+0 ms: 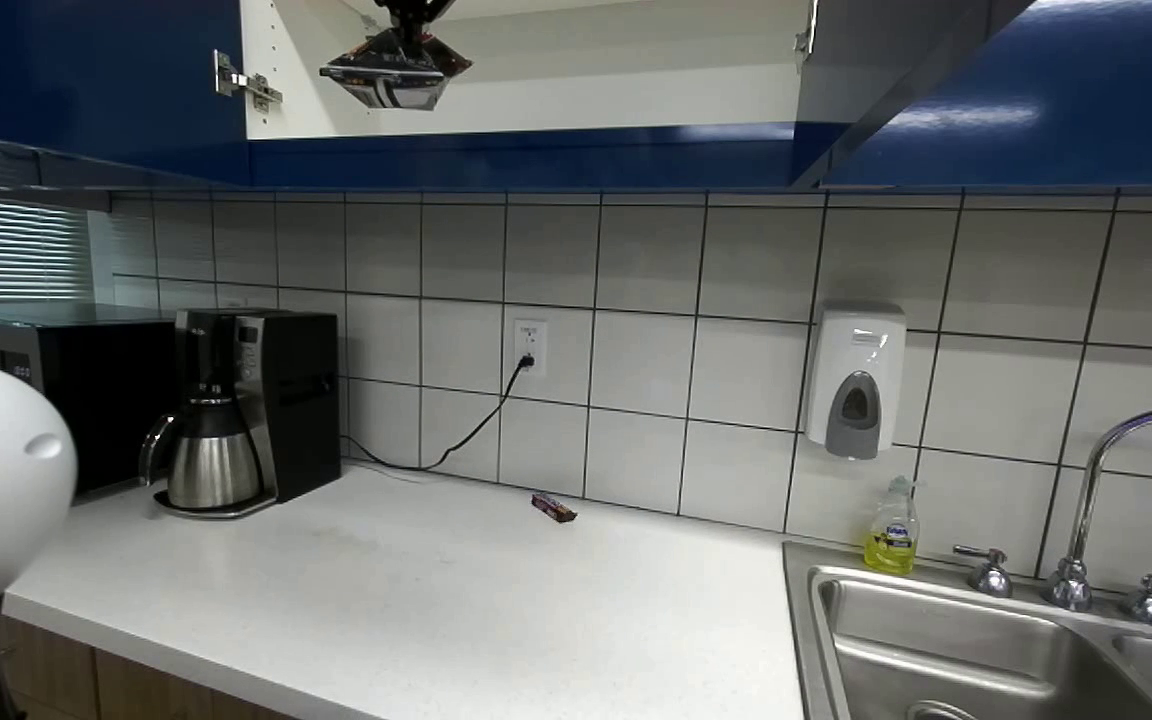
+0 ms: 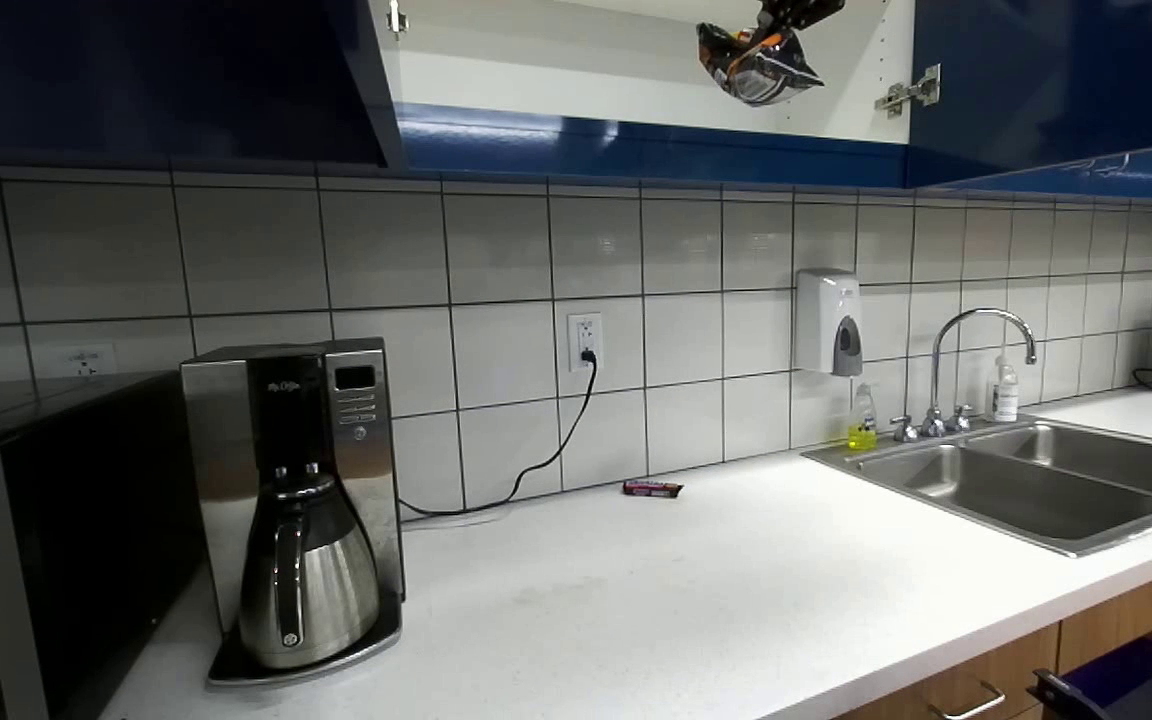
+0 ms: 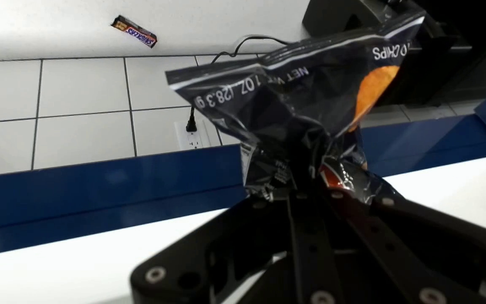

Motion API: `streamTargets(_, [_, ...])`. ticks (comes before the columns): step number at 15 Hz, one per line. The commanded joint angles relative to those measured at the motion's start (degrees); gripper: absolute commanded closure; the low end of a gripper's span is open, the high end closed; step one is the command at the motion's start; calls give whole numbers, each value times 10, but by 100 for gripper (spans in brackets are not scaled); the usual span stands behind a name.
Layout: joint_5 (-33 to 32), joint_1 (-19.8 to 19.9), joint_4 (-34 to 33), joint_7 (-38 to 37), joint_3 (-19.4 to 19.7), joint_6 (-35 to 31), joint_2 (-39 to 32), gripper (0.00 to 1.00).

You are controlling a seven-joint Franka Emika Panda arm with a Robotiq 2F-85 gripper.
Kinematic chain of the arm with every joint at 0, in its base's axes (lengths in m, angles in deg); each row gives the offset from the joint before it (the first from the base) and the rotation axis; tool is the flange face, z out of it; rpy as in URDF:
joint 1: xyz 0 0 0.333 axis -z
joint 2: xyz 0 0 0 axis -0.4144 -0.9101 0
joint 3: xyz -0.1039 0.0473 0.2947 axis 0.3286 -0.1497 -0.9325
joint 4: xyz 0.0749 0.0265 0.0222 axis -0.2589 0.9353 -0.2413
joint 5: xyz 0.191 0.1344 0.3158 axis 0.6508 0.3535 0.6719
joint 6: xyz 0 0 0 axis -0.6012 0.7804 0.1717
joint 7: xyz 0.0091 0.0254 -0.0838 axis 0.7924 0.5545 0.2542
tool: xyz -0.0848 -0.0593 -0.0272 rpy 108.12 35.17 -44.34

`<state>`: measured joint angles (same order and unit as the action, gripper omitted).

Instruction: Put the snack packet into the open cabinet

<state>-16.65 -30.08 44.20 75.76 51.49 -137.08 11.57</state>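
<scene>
The snack packet, a crinkly black chip bag with orange and silvery parts, shows in both exterior views (image 1: 386, 78) (image 2: 761, 75) and in the wrist view (image 3: 331, 95). My gripper (image 3: 306, 173) is shut on the middle of the packet, pinching it into folds; its fingertips are hidden in the foil. In both exterior views the gripper (image 1: 411, 20) (image 2: 784, 18) holds the packet up, in front of the white interior of the open cabinet (image 1: 616, 80) (image 2: 536, 65). The cabinet's blue lower edge (image 3: 99, 198) passes behind the packet in the wrist view. I cannot tell whether the packet is past that edge.
Blue cabinet doors (image 1: 86, 80) (image 2: 1036, 80) stand open at the sides. Below are the white counter (image 1: 416, 600) with a candy bar (image 1: 553, 508), a coffee maker (image 1: 301, 400), a microwave (image 2: 86, 520), a soap dispenser (image 1: 856, 380) and a sink (image 1: 946, 640).
</scene>
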Motion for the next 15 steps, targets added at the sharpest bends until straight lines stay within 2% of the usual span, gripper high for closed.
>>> streamTargets(1, [8,26,-45,-56,-12,-21,-39,100])
streamTargets(9, [-22,48,-125,-130,-38,-55,-112,100])
streamTargets(15, [-58,55,-184,-154,-50,-91,-176,100])
